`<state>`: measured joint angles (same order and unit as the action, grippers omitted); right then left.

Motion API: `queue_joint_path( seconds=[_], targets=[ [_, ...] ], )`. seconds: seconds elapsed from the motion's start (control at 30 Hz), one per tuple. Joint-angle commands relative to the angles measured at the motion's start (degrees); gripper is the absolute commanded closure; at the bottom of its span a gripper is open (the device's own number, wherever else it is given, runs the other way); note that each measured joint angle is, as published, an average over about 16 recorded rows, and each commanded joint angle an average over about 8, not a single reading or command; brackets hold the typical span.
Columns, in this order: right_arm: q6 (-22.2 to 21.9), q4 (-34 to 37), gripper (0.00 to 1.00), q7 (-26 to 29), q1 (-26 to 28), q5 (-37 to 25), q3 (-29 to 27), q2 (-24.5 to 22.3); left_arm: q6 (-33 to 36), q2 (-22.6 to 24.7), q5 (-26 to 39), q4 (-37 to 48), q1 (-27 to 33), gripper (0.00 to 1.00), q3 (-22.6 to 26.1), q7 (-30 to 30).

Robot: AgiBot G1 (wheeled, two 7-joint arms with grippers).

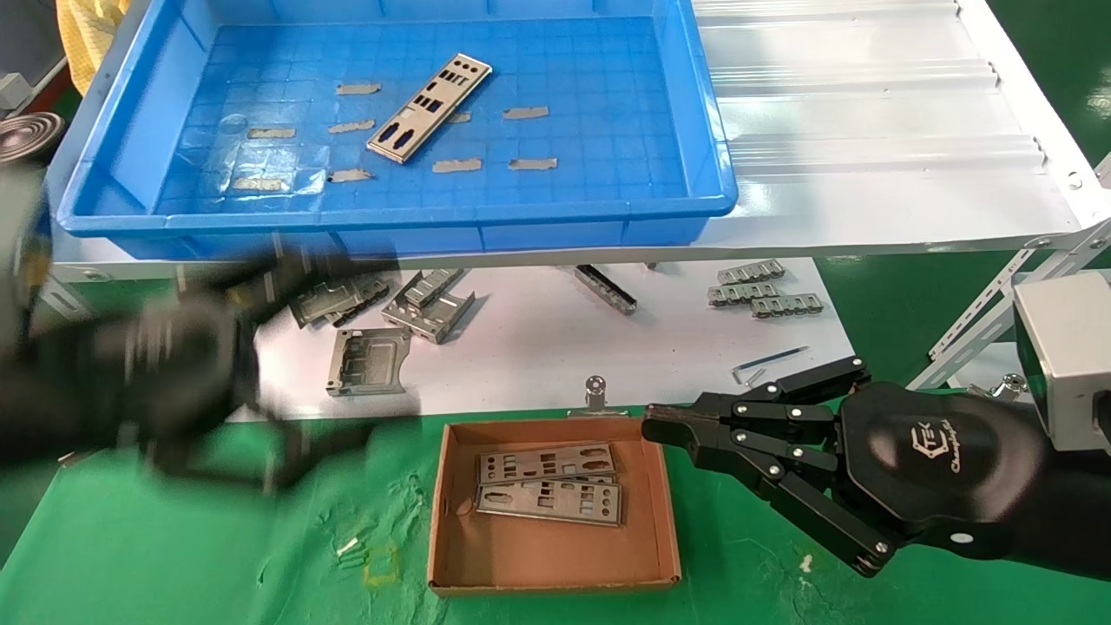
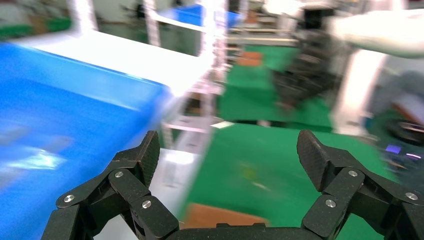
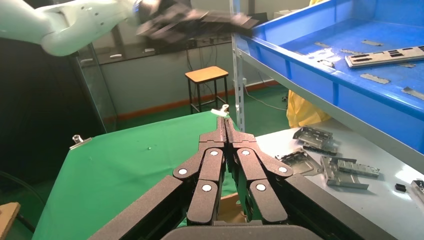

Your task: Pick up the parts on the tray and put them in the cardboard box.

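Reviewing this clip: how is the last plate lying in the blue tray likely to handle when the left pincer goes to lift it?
The plate looks thin, flat sheet metal, so probably light and fairly stiff. It lies flush on the tray floor, so getting an edge could be awkward, and its shiny surface may slip. The left pincer is open.

One part (image 1: 430, 108) in tray (image 1: 121, 130); two, perhaps three, parts (image 1: 548, 484) in cardboard box (image 1: 555, 555), before tray.

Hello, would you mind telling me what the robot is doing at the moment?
It is moving parts from the tray to the cardboard box. One part lies in the tray; at least two lie stacked in the box. The left gripper is open and empty near the tray's front edge. The right gripper sits shut beside the box.
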<state>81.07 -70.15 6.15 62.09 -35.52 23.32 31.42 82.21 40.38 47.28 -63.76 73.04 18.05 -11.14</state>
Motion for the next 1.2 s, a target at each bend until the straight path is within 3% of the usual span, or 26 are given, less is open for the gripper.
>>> queue_joint_path(
  seconds=[0.03, 0.37, 0.4, 0.63, 0.67, 0.83, 1.17, 1.2],
  targets=[
    [0.0, 0.0, 1.00, 0.0, 0.0, 0.0, 0.0, 0.0, -0.8, 1.4, 1.2, 2.5, 3.1, 0.00, 0.3, -0.1],
    [0.0, 0.0, 1.00, 0.0, 0.0, 0.0, 0.0, 0.0, -5.7, 14.0, 18.0, 27.5, 26.5, 0.00, 8.6, 1.8],
    [0.0, 0.0, 0.94, 0.0, 0.0, 0.0, 0.0, 0.0, -6.5, 15.4, 19.3, 30.2, 28.3, 0.00, 9.3, 2.1],
    [0.0, 0.0, 0.07, 0.0, 0.0, 0.0, 0.0, 0.0, -17.7, 24.1, 26.2, 46.7, 36.6, 0.00, 12.5, 4.0],
    [0.0, 0.0, 0.00, 0.0, 0.0, 0.0, 0.0, 0.0, -19.6, 25.2, 26.8, 48.4, 37.3, 0.00, 12.8, 4.2],
    [0.0, 0.0, 0.00, 0.0, 0.0, 0.0, 0.0, 0.0, -25.6, 29.4, 29.4, 54.9, 39.4, 0.00, 14.2, 5.2],
    [0.0, 0.0, 0.00, 0.0, 0.0, 0.0, 0.0, 0.0, -27.6, 32.2, 30.7, 60.4, 41.0, 0.00, 15.0, 6.6],
    [0.0, 0.0, 0.00, 0.0, 0.0, 0.0, 0.0, 0.0, -27.7, 32.4, 30.7, 60.7, 41.1, 0.07, 15.0, 6.8]
  ],
)
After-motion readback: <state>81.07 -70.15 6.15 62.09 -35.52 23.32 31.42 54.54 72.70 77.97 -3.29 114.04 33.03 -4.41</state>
